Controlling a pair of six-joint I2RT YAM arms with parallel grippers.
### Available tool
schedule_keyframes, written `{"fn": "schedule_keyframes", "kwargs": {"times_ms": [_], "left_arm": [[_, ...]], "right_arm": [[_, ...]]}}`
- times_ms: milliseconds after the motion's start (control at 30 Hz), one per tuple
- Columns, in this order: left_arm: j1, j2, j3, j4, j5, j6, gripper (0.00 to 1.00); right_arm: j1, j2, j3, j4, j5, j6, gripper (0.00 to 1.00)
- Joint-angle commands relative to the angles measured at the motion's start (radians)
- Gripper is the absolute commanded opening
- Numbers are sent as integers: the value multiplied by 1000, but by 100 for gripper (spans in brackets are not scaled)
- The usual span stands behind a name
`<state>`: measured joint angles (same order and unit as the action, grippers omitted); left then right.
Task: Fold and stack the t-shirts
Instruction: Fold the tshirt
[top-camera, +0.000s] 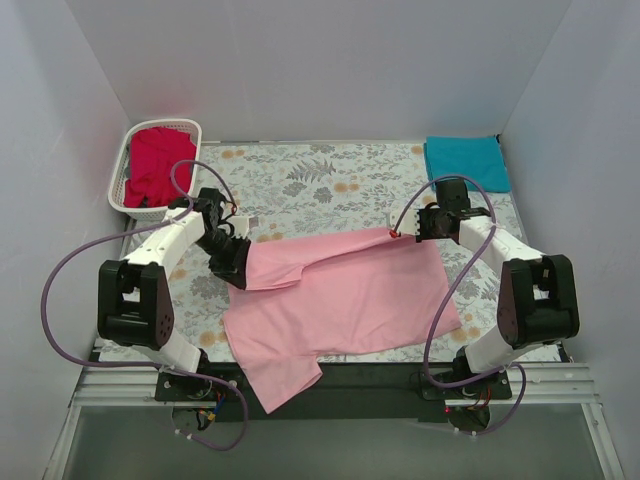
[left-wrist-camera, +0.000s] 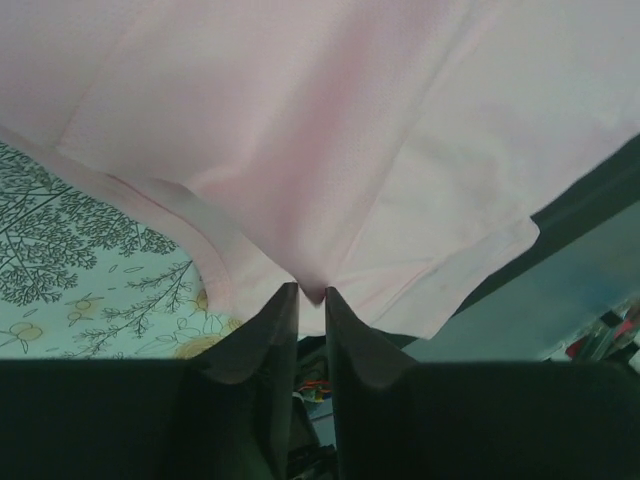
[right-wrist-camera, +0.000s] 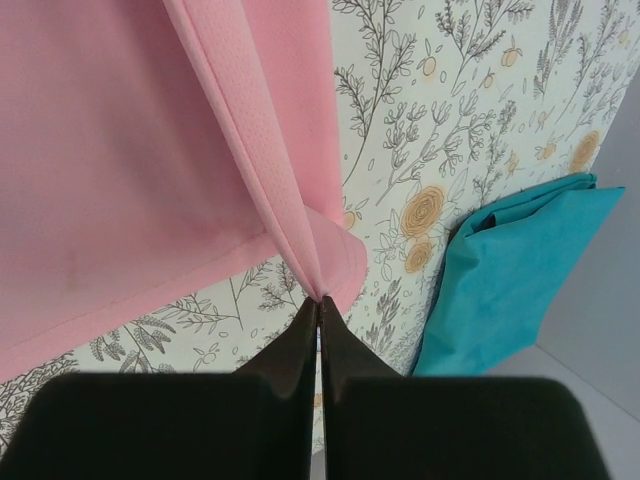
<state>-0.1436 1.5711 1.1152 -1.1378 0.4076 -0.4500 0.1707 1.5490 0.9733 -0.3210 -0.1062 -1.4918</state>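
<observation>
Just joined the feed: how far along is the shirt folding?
Done: the teal t-shirt lies folded at the far right. In hand: left gripper and right gripper both pinch the pink t-shirt, partly spread. Remaining: fold it, then the red t-shirt bunched in the basket, then stack.

Nothing readable is showing in any of the three views: no lettering, label, brand, number or sign
</observation>
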Motion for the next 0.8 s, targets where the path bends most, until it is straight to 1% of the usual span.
{"fn": "schedule_keyframes", "kwargs": {"times_ms": [0,33,67,100,133,200,233,267,300,433,500,567,600,667,700,733,767], "left_arm": [[-5,-31,55,-82,128,82,20],[-7,-34,60,-100,140,92,25],[-7,-40,76,-111,157,120,32],[-7,-42,87,-119,157,120,39],[-7,-42,98,-134,160,125,40],[-7,-40,133,-135,169,122,41],[-4,-40,143,-123,160,106,41],[1,-39,159,-82,151,91,41],[1,-37,166,-82,137,80,41],[53,-19,213,45,83,8,39],[70,0,236,82,70,-36,38],[84,36,270,111,51,-56,36],[85,49,273,125,40,-65,35],[90,73,272,157,22,-82,35],[91,81,268,164,19,-87,35],[91,86,264,185,13,-104,35],[93,98,249,197,2,-113,36]], "right_arm": [[3,-27,-10,-46,23,-97,1],[3,-27,-10,-46,31,-99,1],[3,-27,-8,-47,36,-102,1],[3,-26,-7,-49,39,-101,6],[1,-29,-5,-49,46,-102,27],[-2,-40,-2,-55,48,-104,39],[-3,-47,1,-55,46,-105,49],[-8,-56,11,-65,39,-105,49],[-10,-61,19,-75,39,-105,49],[-36,-84,50,-131,20,-110,40],[-56,-81,73,-168,8,-88,38],[-69,-57,132,-197,-13,-56,38],[-79,-44,158,-226,-23,-14,38],[-83,-6,243,-272,-62,34,42],[-83,9,269,-314,-78,100,43],[-80,25,295,-338,-110,128,46],[-71,57,347,-360,-121,163,46]]}}
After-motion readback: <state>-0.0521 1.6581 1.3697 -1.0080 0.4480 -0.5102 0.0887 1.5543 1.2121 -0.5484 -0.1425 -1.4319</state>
